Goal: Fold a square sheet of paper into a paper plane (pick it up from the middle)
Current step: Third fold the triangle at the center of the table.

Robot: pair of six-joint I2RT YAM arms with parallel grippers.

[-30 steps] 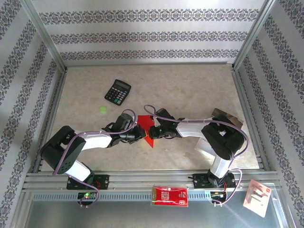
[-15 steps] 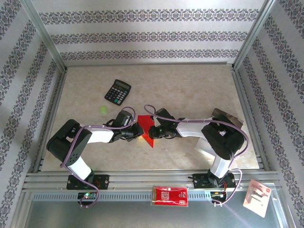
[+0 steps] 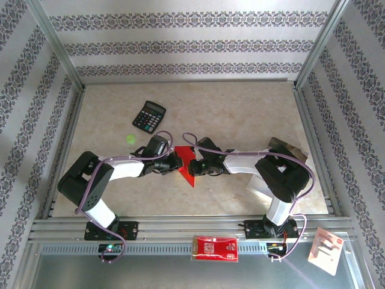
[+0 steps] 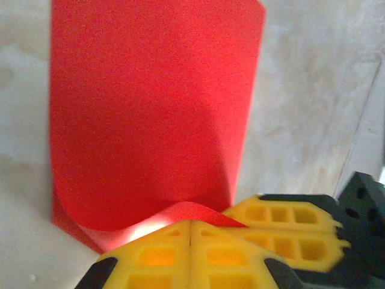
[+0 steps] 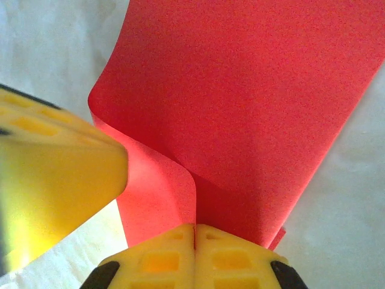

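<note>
The square sheet of paper (image 3: 187,173) is bright red and lies bent on the table's middle, one corner pointing at the near edge. My right gripper (image 3: 192,167) is shut on it; in the right wrist view an edge of the raised flap (image 5: 240,108) runs into the seam of my right gripper (image 5: 194,227). My left gripper (image 3: 175,161) is shut, and in the left wrist view my left gripper (image 4: 190,224) rests against the paper's curled fold (image 4: 150,108). The two grippers nearly touch. The paper plane is not made yet.
A black calculator (image 3: 149,116) and a small green dot (image 3: 130,138) lie at the far left. A grey booklet (image 3: 290,152) over white paper lies by the right arm. A red-and-white packet (image 3: 215,248) rests on the near rail, and a pale packet (image 3: 325,250) at the right.
My left arm has lifted its elbow and its gripper has shifted a little toward the far side along the paper. The right arm has held still, shut on the paper.
</note>
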